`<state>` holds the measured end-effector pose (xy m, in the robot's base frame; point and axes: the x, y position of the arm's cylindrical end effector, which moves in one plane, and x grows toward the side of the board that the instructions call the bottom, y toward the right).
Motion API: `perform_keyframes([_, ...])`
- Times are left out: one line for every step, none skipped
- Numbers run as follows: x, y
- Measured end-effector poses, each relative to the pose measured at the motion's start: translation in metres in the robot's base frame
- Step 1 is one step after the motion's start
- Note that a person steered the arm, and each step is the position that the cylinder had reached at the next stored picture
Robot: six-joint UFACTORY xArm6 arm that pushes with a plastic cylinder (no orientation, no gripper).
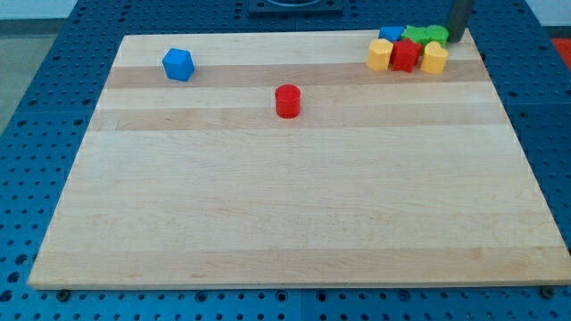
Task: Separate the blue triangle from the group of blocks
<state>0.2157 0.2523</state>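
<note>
The wooden board point(294, 196) fills most of the view. The arm has no pincer, only a dark rod, cut off by the view's top edge at the top right corner, so nothing is grasped; its tip point(456, 40) sits just right of the block cluster. Nearest the tip is a round green block point(425, 36), then a green star, then the blue triangle point(391, 34), partly hidden behind the front row. Below-left of the tip: yellow block point(434, 58), red block point(405, 55), yellow block point(379, 54), packed touching. Well apart to the left: red cylinder point(287, 101), and farther, a blue cube
</note>
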Motion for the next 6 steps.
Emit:
perform_keyframes([0.000,-0.026])
perform_keyframes([0.003,-0.046])
perform_keyframes([0.011,-0.065])
perform_keyframes([0.013,-0.078])
perform_keyframes([-0.013,-0.094])
perform_keyframes([-0.015,-0.120])
